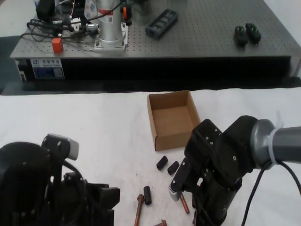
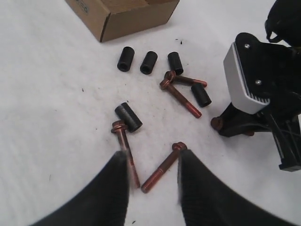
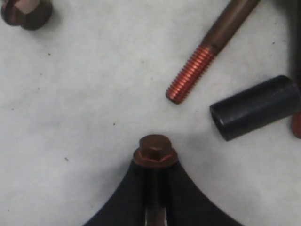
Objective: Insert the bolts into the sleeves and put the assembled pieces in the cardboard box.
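Several copper bolts and black sleeves lie loose on the white cloth in front of the cardboard box (image 1: 171, 120). My right gripper (image 3: 155, 188) is low over the cloth, shut on a bolt whose hex head (image 3: 155, 151) sticks out past the fingertips. Close to it lie a black sleeve (image 3: 256, 113) and the threaded end of another bolt (image 3: 207, 56). My left gripper (image 2: 153, 183) hangs open above two bolts (image 2: 126, 153) (image 2: 162, 167), next to a sleeve (image 2: 128, 116). Three sleeves (image 2: 148, 62) lie in a row near the box. In the left wrist view the right gripper (image 2: 230, 126) touches down at the right.
Beyond the cloth stands a dark perforated bench (image 1: 202, 37) with a metal post (image 1: 110, 28), cables and a black tray (image 1: 162, 22). Bare cloth stretches to the left of the box and of the parts. Both arms crowd the near edge.
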